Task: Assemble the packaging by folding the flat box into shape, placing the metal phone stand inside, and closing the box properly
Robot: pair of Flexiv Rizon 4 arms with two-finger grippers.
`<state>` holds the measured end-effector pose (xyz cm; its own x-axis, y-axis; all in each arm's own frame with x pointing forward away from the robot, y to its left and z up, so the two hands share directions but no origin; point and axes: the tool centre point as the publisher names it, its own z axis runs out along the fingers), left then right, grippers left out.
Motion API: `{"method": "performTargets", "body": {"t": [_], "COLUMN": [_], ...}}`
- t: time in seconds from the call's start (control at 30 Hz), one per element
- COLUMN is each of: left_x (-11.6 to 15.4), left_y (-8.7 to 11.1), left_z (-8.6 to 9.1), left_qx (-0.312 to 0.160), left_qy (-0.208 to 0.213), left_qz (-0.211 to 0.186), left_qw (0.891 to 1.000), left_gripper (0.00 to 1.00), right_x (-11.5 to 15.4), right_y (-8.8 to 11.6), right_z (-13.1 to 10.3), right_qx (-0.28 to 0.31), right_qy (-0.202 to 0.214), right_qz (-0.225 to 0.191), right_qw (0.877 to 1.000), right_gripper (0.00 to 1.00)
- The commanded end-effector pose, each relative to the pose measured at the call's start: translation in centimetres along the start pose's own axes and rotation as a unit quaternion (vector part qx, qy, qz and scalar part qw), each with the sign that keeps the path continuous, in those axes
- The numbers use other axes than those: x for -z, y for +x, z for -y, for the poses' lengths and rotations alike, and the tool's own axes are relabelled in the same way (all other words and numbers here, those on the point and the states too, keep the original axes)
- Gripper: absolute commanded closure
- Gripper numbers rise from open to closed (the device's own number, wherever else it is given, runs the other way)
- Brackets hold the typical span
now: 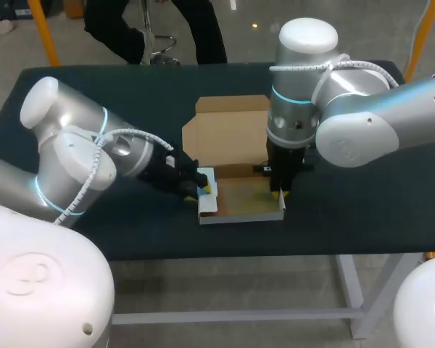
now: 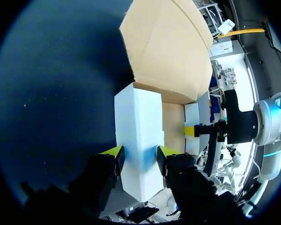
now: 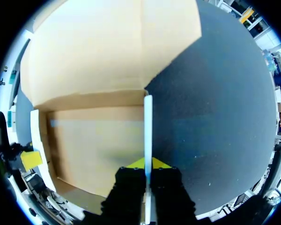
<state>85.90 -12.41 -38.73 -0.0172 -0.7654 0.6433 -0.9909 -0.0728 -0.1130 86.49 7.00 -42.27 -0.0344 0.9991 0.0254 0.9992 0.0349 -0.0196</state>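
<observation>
A cardboard box (image 1: 241, 201), white outside and brown inside, lies open in the middle of the table. Its lid (image 1: 228, 130) stands raised behind it. My left gripper (image 1: 203, 185) is at the box's left side. In the left wrist view its yellow tips close in on the white left wall (image 2: 138, 122) from both sides. My right gripper (image 1: 278, 193) comes down at the right side. In the right wrist view the right gripper (image 3: 147, 164) is shut on the thin, upright right wall (image 3: 148, 126). The brown box floor (image 3: 96, 145) between the walls holds nothing.
The dark table (image 1: 94, 94) shows bare cloth on both sides of the box and along the front edge. Both arms lean in over the middle, the right one standing upright above the box's right end.
</observation>
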Motion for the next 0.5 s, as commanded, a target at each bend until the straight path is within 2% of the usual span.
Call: {"method": "performTargets", "body": {"t": [0.03, 0.5], "left_x": [-0.56, -1.09], "left_y": [0.39, 0.52], "left_z": [0.55, 1.02], "left_qx": [0.004, 0.018], "left_qy": [-0.006, 0.006], "left_qz": [0.088, 0.207], "left_qw": [0.996, 0.978], "left_gripper": [0.54, 0.65], "right_x": [0.02, 0.02], "right_y": [0.12, 0.12], "right_z": [-0.03, -0.03], "right_qx": [0.0, 0.0], "right_qy": [0.001, 0.001], "right_qz": [0.001, 0.001], "right_qw": [1.0, 1.0], "right_gripper": [1.0, 1.0]}}
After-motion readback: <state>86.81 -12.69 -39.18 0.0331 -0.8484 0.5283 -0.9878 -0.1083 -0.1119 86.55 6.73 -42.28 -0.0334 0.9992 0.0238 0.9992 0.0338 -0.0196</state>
